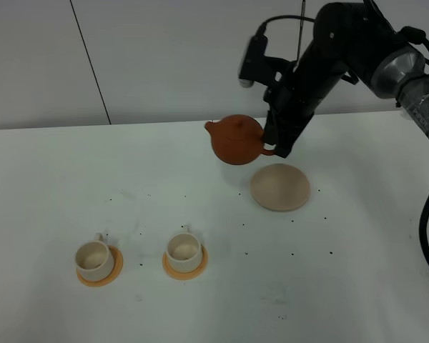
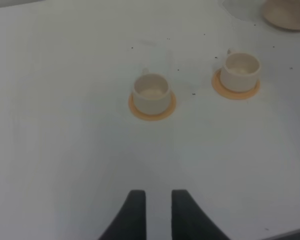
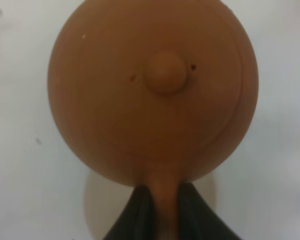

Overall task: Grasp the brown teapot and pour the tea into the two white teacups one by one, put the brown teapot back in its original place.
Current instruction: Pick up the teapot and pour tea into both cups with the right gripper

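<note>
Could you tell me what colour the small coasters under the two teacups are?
The coasters are orange-tan, clearest in the left wrist view.

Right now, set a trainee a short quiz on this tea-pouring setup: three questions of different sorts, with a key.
1. True or false: the round reddish-brown clay teapot rests on the flat beige disc coaster.
2. Multiple choice: the right gripper holds the teapot by its A) spout, B) loop handle, C) lid knob.
3. Fill in: ____ small cream-white cylindrical teacups stand on orange-tan round coasters.

Key: 1 false, it is held above the table beside the disc; 2 B; 3 two.
</note>
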{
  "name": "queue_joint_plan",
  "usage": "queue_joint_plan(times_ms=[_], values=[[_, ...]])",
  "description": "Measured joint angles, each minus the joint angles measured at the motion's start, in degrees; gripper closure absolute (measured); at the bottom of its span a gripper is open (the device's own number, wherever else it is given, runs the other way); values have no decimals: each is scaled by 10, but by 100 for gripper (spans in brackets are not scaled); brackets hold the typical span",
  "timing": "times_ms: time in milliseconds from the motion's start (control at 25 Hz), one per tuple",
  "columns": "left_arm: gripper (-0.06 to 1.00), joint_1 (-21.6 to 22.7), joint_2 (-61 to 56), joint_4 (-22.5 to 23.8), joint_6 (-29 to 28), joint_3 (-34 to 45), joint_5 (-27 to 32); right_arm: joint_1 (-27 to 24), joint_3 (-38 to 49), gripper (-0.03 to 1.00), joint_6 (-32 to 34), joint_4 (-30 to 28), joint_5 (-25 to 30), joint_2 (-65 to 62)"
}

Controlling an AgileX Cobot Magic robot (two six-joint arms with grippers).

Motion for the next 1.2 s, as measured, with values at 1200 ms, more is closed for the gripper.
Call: queue_joint_plan(times_ms=[1200], values=[[74, 0, 0, 0, 0, 0, 0, 238, 13, 87, 181, -107, 3, -30]])
